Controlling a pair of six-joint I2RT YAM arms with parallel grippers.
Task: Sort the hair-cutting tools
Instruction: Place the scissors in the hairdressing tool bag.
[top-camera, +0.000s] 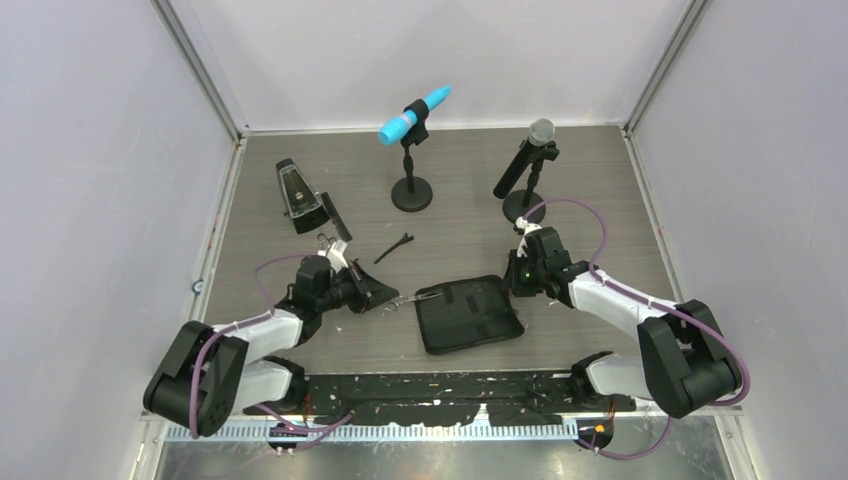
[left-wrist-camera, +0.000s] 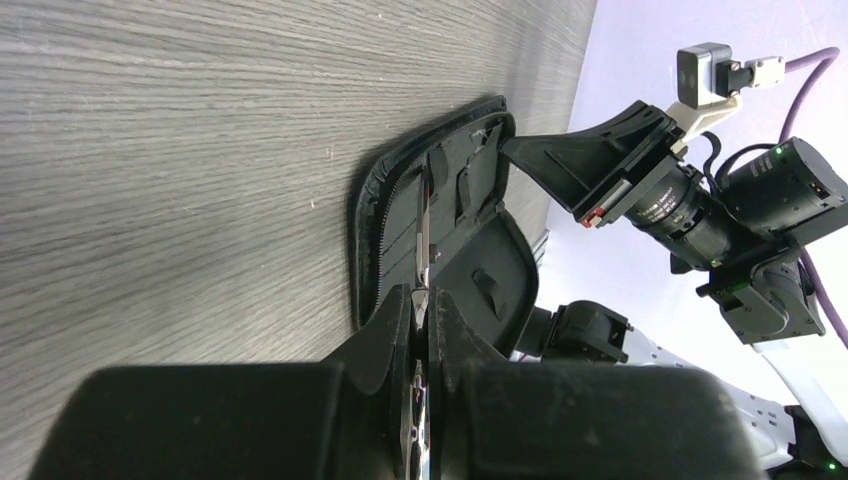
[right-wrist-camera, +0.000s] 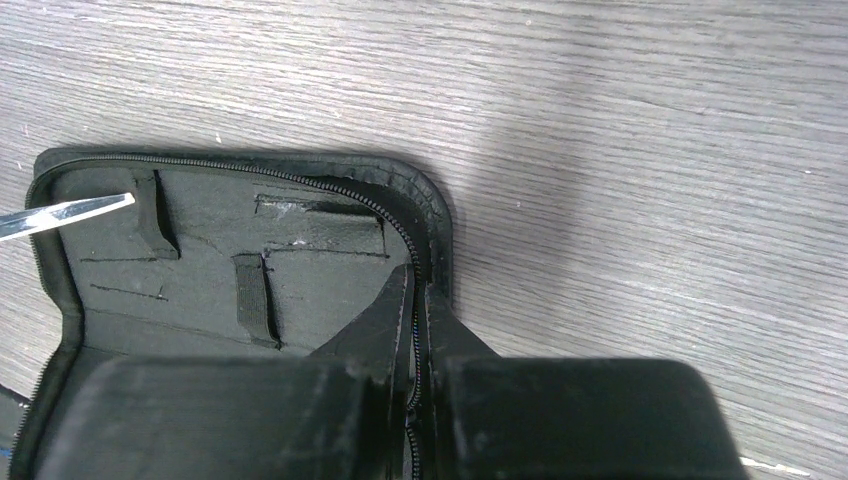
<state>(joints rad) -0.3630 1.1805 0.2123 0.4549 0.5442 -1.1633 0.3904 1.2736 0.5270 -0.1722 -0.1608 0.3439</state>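
Note:
The black zip case (top-camera: 470, 312) lies open at the table's front centre. My left gripper (top-camera: 385, 295) is shut on a pair of silver scissors (top-camera: 407, 299) whose blades point right, over the case's left edge. In the left wrist view the blade (left-wrist-camera: 423, 230) runs from the gripper (left-wrist-camera: 420, 300) into the case (left-wrist-camera: 480, 270). My right gripper (top-camera: 517, 284) is shut on the case's right rim; the right wrist view shows it (right-wrist-camera: 415, 300) pinching the zip edge (right-wrist-camera: 425, 215), with the blade tip (right-wrist-camera: 70, 213) at left. Second scissors (top-camera: 325, 241), one hair clip (top-camera: 395, 247) and the comb (top-camera: 337, 219) lie on the table.
A black metronome (top-camera: 295, 190) stands at the back left beside the comb. A blue microphone on a stand (top-camera: 413, 150) and a black microphone on a stand (top-camera: 528, 170) stand at the back. White walls enclose the table on three sides.

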